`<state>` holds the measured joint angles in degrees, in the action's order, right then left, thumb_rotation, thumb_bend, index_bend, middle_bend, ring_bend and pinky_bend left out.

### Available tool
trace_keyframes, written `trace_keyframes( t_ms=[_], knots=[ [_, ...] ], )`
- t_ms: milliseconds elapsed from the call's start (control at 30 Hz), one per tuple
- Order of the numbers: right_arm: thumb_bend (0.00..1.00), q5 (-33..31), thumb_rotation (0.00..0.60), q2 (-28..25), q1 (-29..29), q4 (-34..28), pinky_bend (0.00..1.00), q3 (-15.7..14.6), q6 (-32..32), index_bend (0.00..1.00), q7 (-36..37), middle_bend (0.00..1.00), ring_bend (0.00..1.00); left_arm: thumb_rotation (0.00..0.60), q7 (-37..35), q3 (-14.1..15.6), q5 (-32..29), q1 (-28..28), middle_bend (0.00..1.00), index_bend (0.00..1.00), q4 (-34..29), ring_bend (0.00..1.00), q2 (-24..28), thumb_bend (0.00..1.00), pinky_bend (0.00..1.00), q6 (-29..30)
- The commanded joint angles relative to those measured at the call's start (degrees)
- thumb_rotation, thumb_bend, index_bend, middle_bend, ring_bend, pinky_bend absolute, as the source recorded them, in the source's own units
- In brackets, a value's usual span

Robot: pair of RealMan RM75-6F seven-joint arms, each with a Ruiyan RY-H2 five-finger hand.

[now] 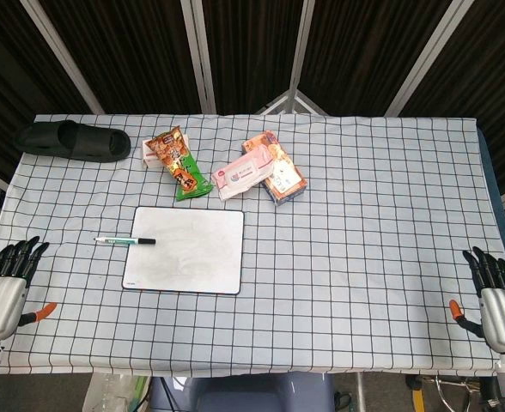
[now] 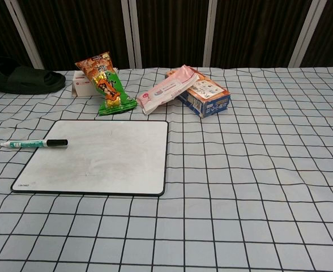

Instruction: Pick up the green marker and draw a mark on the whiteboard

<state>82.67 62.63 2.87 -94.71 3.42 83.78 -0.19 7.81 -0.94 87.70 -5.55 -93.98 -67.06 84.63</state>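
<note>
The green marker (image 1: 125,240) (image 2: 33,144) lies flat across the left edge of the whiteboard (image 1: 188,251) (image 2: 104,156), its black cap end resting on the board. The board's surface is blank, with faint smudges. My left hand (image 1: 8,283) hovers over the table's near left edge, fingers spread and empty, well left of the marker. At the near right edge my right hand (image 1: 495,292) hovers the same way, holding nothing. The chest view shows neither hand.
A dark slipper (image 1: 72,140) (image 2: 20,79) lies at the far left. Behind the board sit a green-orange snack bag (image 1: 178,163) (image 2: 105,83), a small white box (image 1: 148,153), a pink wipes pack (image 1: 242,176) (image 2: 165,90) and a blue-orange box (image 1: 282,172) (image 2: 209,95).
</note>
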Motion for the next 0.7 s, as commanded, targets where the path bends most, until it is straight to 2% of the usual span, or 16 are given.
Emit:
trace_keyframes(
  t_ms=[33,467,600,700],
  knots=[
    [0.35,0.09,0.600,-0.06,-0.03,0.01,0.00,-0.11,-0.08,0.00,0.07,0.00,0.00,0.600,-0.01,0.04,0.02,0.00,0.00,0.00,-0.04,0.00,0.04,0.05,0.00,-0.04],
    [0.35,0.57,0.600,-0.37,0.05,-0.20,0.00,-0.50,-0.62,0.00,0.19,0.00,0.00,0.600,0.07,0.11,-0.71,-0.62,0.00,0.00,-0.25,0.00,0.41,0.05,0.00,-1.74],
    [0.35,0.35,0.600,-0.42,0.05,-0.19,0.00,-0.57,-0.91,0.00,0.09,0.00,0.00,0.600,-0.18,-1.01,-2.10,-2.29,0.00,0.00,-0.34,0.00,0.26,0.06,0.00,-4.19],
    [0.35,0.13,0.600,-0.54,-0.04,-0.28,0.00,-0.43,-0.80,0.00,0.41,0.00,0.00,0.600,0.70,-2.99,-4.36,-5.10,0.00,0.02,-0.15,0.00,-0.17,0.09,0.00,-7.97]
  ],
)
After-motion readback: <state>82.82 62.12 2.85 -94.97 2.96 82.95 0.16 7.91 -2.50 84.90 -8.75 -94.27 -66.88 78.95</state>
